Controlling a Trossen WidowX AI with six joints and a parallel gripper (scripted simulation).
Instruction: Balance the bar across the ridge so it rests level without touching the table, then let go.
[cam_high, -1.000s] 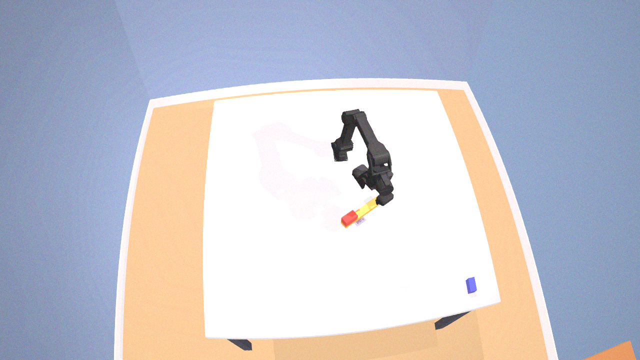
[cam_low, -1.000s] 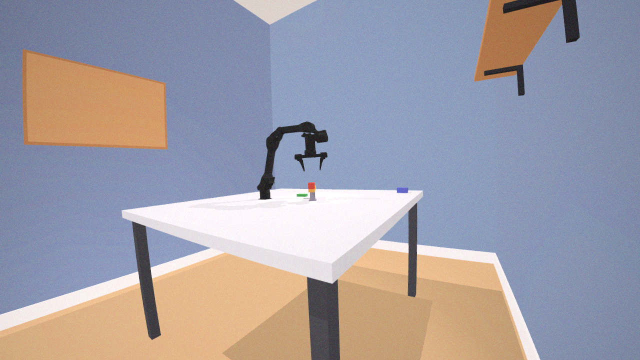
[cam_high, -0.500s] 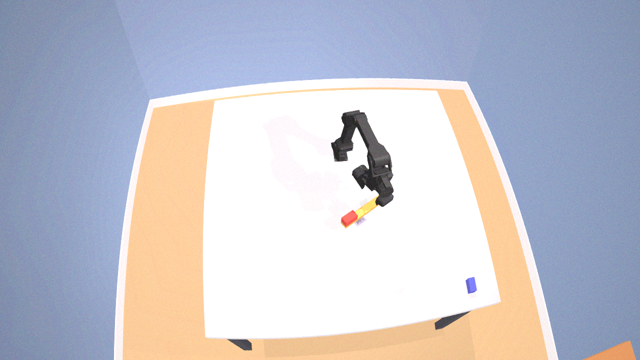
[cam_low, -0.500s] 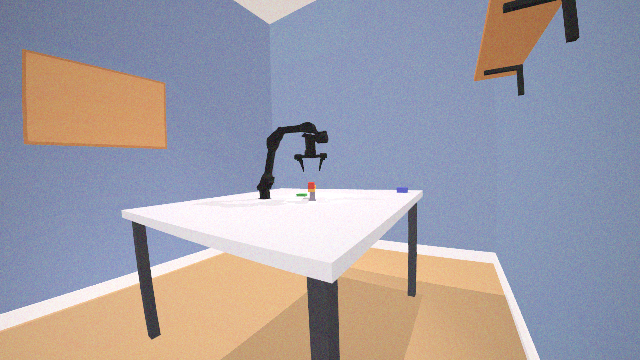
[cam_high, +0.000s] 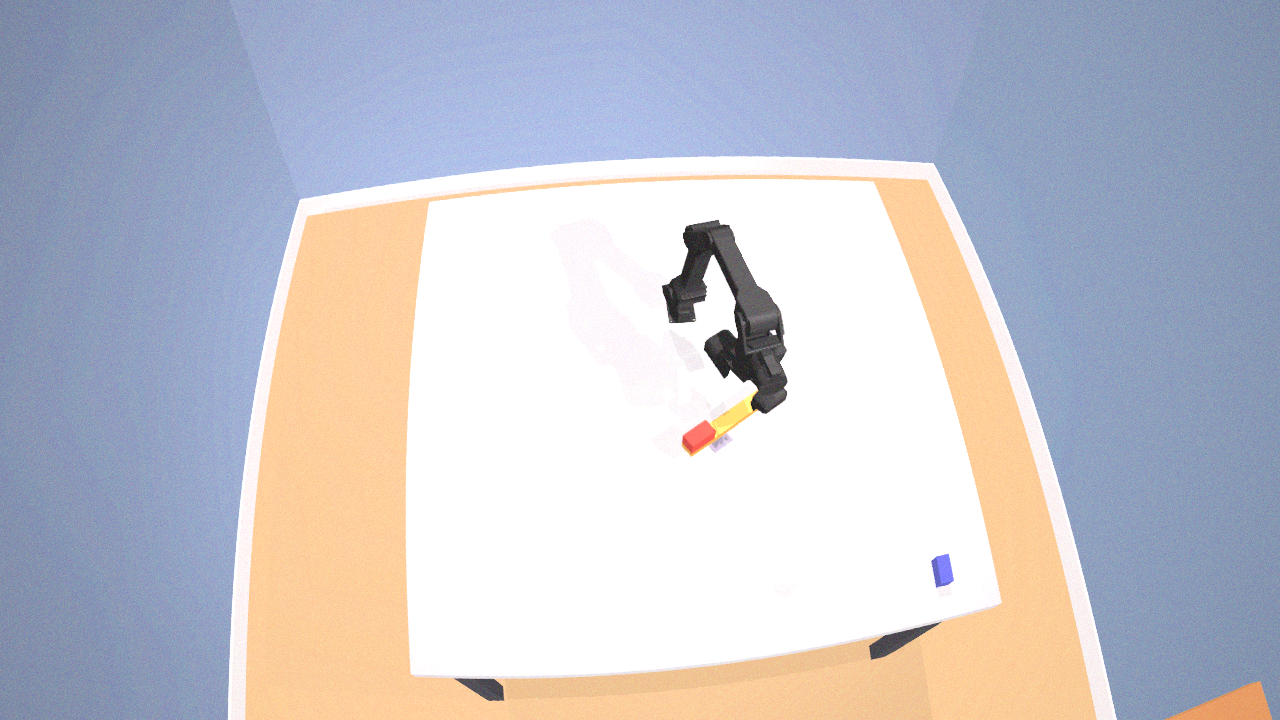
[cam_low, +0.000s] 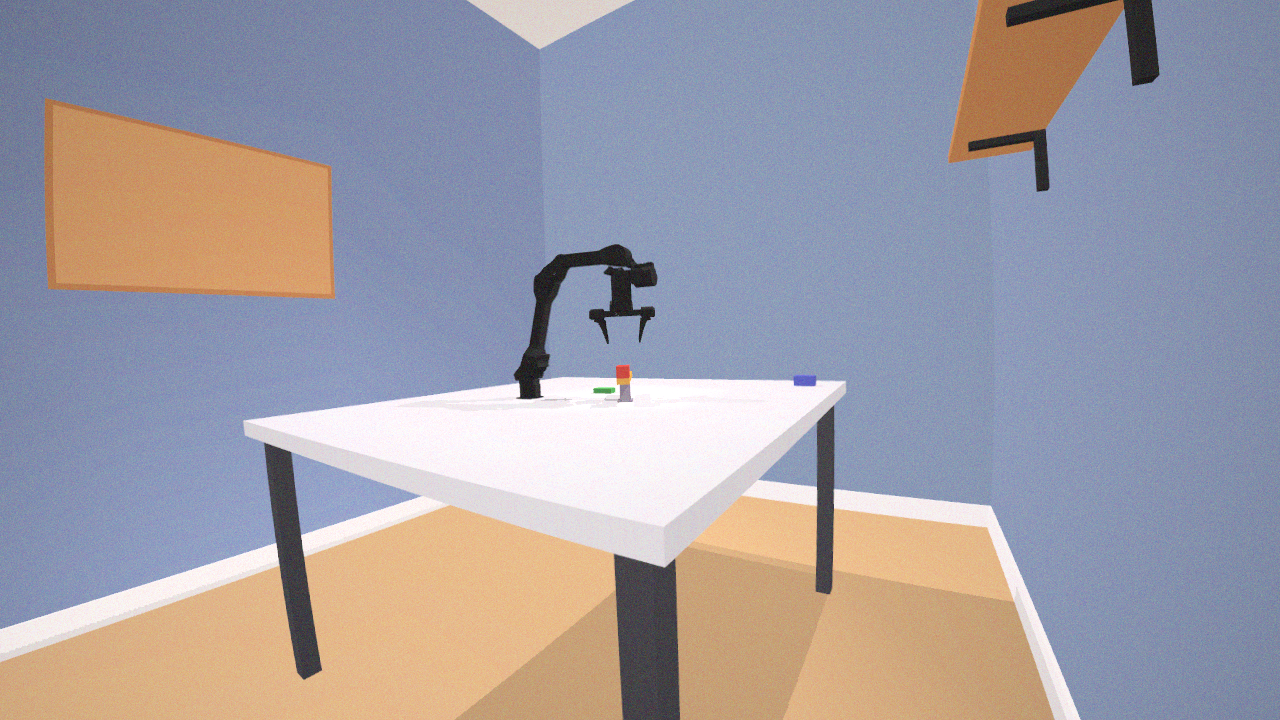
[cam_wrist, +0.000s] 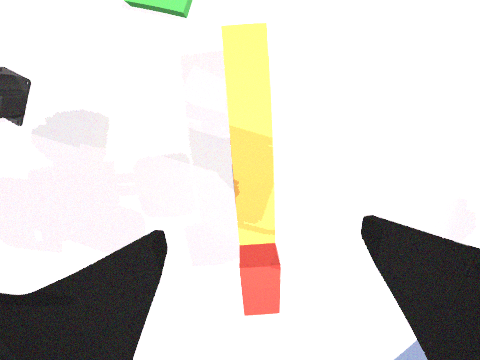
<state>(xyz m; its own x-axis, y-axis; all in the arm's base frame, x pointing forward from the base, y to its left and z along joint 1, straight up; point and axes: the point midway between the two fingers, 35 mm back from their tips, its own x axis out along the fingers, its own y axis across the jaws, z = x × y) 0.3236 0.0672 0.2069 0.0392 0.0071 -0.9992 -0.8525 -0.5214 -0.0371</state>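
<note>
The yellow bar (cam_high: 735, 415) (cam_low: 623, 381) (cam_wrist: 250, 90) lies across the small grey ridge (cam_high: 721, 443) (cam_low: 624, 393), with a red block (cam_high: 698, 436) (cam_low: 622, 371) (cam_wrist: 261, 290) on one end. The red end is raised off the table (cam_high: 537, 537) (cam_low: 537, 456). The bar looks about level, though the exterior camera sees it nearly end-on and the arm hides its far end in the top view. In the wrist view its shadow lies apart beside it. My gripper (cam_low: 624, 342) (cam_wrist: 265, 234) is wide open and empty, above the bar and touching nothing.
A flat green block (cam_low: 604, 390) (cam_wrist: 160, 6) lies on the table near the bar's far end. A blue block (cam_high: 942, 570) (cam_low: 804, 380) lies near a table corner. The arm's base (cam_high: 682, 304) (cam_low: 529, 386) (cam_wrist: 14, 96) stands on the table.
</note>
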